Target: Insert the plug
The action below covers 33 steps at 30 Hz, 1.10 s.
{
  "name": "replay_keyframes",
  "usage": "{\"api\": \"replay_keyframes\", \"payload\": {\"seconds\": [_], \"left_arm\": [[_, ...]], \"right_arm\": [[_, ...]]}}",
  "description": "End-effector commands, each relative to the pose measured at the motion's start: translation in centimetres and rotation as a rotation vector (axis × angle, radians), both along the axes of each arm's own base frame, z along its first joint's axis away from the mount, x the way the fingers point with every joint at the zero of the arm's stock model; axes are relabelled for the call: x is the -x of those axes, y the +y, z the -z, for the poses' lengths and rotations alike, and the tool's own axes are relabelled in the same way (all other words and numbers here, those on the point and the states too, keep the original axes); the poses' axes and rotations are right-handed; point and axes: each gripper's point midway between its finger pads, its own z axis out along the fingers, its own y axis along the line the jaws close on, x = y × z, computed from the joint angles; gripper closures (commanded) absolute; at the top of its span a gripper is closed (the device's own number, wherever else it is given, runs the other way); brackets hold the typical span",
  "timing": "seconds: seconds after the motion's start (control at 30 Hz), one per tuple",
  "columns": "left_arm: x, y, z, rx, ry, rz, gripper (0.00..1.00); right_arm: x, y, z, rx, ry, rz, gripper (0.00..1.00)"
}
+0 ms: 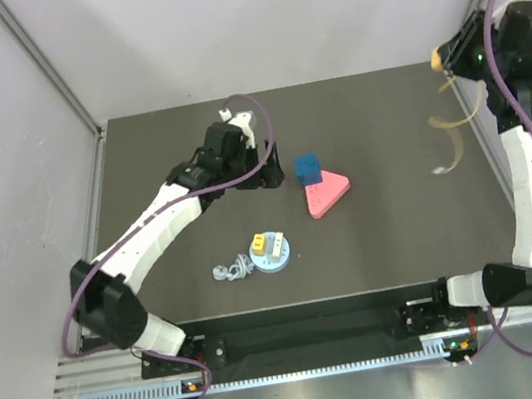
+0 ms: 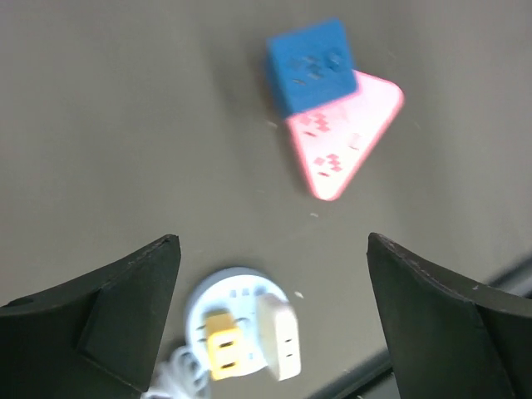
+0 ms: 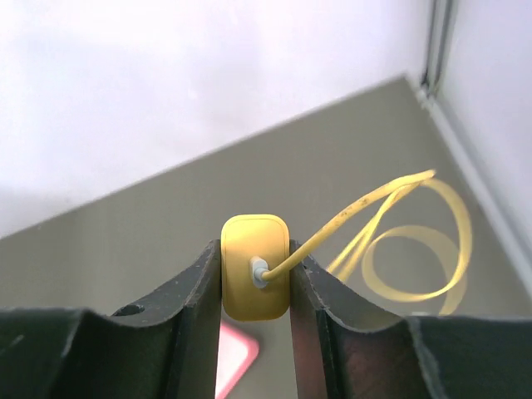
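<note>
My right gripper point(image 1: 448, 59) is raised at the far right and shut on a yellow plug point(image 3: 254, 287), seen from its back with its yellow cable point(image 3: 391, 218) looping off to the right. The cable hangs in the air. A blue cube socket point(image 1: 308, 169) touches a pink triangular socket block point(image 1: 327, 193) at mid table. My left gripper point(image 1: 268, 173) is open and empty just left of the cube. In the left wrist view the gripper point(image 2: 273, 243) looks down on the cube point(image 2: 312, 66) and the triangle point(image 2: 345, 145).
A round pale-blue outlet hub point(image 1: 271, 251) lies near the front with a yellow adapter point(image 2: 223, 353) and a white adapter point(image 2: 278, 337) in it, and a coiled white cord point(image 1: 230, 270) to its left. Walls close the table's left, back and right.
</note>
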Motion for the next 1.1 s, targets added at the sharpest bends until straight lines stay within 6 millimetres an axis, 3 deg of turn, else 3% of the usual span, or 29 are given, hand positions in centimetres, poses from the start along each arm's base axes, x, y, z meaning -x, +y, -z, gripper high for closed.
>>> {"api": "replay_keyframes", "payload": {"seconds": [0.0,0.03,0.07,0.1,0.17,0.2,0.27,0.3,0.37,0.4,0.43,0.5,0.77,1.07], "left_arm": [[-0.9,5.6,-2.9,-0.134,-0.168,-0.198,0.02],[-0.5,6.3,-3.3,-0.126,-0.185,-0.213,0.02],[-0.4,6.3,-3.6,-0.111,-0.199,-0.207,0.02],[-0.2,6.6,-3.7,-0.1,-0.202,-0.206,0.02],[0.7,6.6,-3.6,-0.081,-0.201,-0.174,0.02],[1.0,6.7,-3.4,-0.08,-0.199,-0.163,0.02],[2.1,7.1,-3.0,-0.097,-0.196,-0.128,0.02],[2.4,7.2,-2.9,-0.105,-0.192,-0.115,0.02],[2.9,7.9,-2.8,-0.128,-0.202,-0.11,0.02],[3.2,8.3,-2.2,-0.145,-0.193,-0.114,0.02],[3.2,8.9,-2.4,-0.154,-0.208,-0.129,0.02],[3.4,9.5,-1.7,-0.173,-0.22,-0.136,0.02],[3.7,9.9,-1.6,-0.171,-0.243,-0.138,0.02],[3.9,10.8,-1.9,-0.19,-0.265,-0.164,0.02]], "right_arm": [[0.1,-1.0,-2.2,0.149,0.012,0.065,1.0],[-0.2,-0.1,-1.1,0.151,0.038,0.037,1.0],[-0.1,2.1,-0.2,0.153,0.052,-0.02,1.0],[-0.4,3.0,3.4,0.156,0.119,-0.04,1.0],[0.5,5.5,6.2,0.147,0.143,-0.079,1.0],[1.0,6.4,11.1,0.15,0.23,-0.104,1.0],[1.5,9.5,13.1,0.119,0.196,-0.188,1.0],[2.4,10.4,17.3,0.127,0.265,-0.218,1.0],[2.9,13.1,19.4,0.104,0.261,-0.279,1.0],[3.7,13.7,22.2,0.105,0.317,-0.3,1.0],[4.1,15.3,22.9,0.086,0.322,-0.343,1.0],[4.9,16.2,24.7,0.092,0.353,-0.369,1.0],[5.8,19.6,24.3,0.049,0.282,-0.405,1.0],[4.3,23.3,26.1,0.118,0.314,-0.402,1.0]]}}
